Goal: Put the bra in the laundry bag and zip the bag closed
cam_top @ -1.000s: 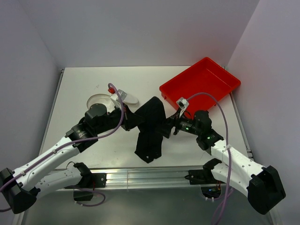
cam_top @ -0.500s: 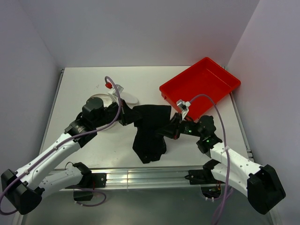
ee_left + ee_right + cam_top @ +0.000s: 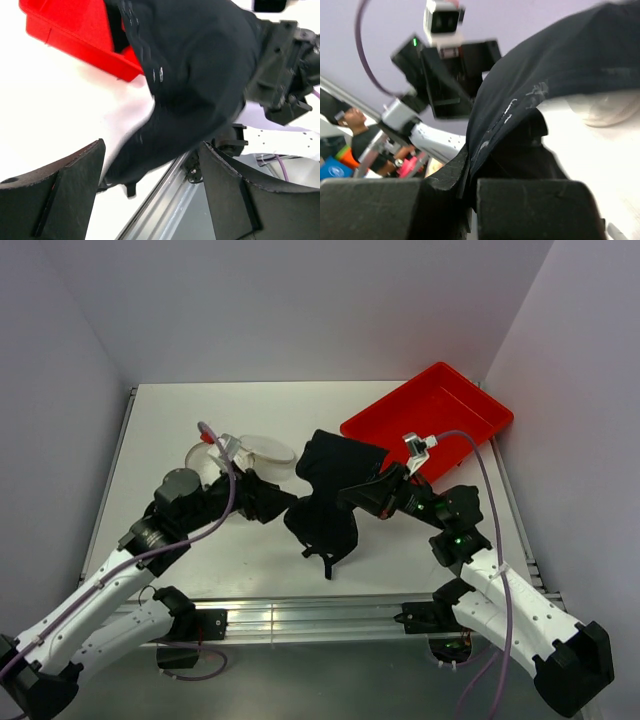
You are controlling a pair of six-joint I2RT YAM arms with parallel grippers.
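Black bra (image 3: 325,502) is outside the laundry bag, mid-surface between the two hands, bunched and draped. Its upper fold sits near the corner of the red tray (image 3: 440,410), and strap ends dangle at its near edge. Can't tell if its lower part touches the surface (image 3: 170,420).

Right hand (image 3: 470,195) has its fingers together, clamped on a fold of the bra fabric, which rises up and over it in the right wrist view. Left hand (image 3: 152,150) has its fingers spread apart with nothing gripped. It is just beside the bra's left edge, and the cloth hangs beyond the fingertips.

Laundry bag (image 3: 203,453), white mesh, sits back-left on the surface, partly hidden by the left arm. Its round lid (image 3: 268,451) is flipped off to the right, so the bag is unzipped. Tray is at the back right.
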